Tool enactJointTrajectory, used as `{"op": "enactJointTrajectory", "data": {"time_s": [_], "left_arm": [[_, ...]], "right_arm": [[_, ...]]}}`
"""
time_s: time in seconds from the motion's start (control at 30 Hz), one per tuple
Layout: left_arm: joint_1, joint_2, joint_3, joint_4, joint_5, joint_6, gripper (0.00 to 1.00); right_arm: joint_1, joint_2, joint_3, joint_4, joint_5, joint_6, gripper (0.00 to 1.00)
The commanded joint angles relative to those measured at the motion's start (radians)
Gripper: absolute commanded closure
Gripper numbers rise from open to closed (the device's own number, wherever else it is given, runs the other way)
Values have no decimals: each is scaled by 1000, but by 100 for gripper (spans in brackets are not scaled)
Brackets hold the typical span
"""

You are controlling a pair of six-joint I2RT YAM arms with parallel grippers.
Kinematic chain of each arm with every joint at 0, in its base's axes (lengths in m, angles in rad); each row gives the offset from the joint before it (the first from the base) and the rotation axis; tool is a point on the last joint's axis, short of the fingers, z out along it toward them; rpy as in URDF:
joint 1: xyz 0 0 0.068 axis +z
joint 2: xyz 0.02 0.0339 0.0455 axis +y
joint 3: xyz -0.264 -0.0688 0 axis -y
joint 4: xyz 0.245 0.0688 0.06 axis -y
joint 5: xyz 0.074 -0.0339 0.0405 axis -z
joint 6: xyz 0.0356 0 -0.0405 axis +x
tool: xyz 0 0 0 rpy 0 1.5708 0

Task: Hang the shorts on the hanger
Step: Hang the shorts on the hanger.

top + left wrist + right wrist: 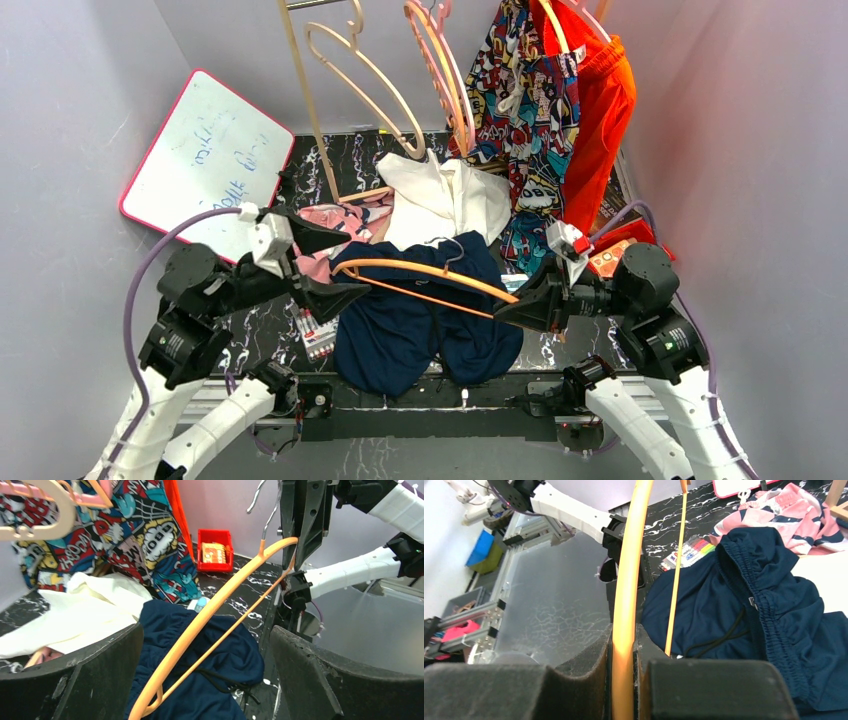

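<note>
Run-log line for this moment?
left gripper open | right gripper shut on orange-tan curved hanger | navy-blue fabric shorts on table, not hung

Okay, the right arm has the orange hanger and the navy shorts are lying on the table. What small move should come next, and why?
Probably move the left gripper onto the hanger's free end and close on it. The right gripper is clamped on one end of the hanger, which hangs over the shorts. The left one is open, holds nothing and is right by the free end.

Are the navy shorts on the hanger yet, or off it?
Off. The shorts lie bunched on the table; the right gripper holds the hanger over them.
</note>
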State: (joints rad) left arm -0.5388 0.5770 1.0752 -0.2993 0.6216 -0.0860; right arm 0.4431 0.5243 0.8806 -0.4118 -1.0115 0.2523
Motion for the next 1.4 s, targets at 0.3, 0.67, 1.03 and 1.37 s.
{"op": "enactJointTrajectory", "data": {"time_s": [0.3,0.67,1.03,1.37], "left_arm": [[-2,122,-88,127,180,-71,2],[-2,147,-171,149,319,83,14],[-3,233,-155,150,439,120,53],[-4,207,-212,149,293,161,100]], "right_arm": [[32,-68,-55,26,24,-173,100],[51,-18,-49,133,-67,-112,100],[57,24,-39,154,-74,-128,100],[91,82,-59,157,-35,-129,100]]}}
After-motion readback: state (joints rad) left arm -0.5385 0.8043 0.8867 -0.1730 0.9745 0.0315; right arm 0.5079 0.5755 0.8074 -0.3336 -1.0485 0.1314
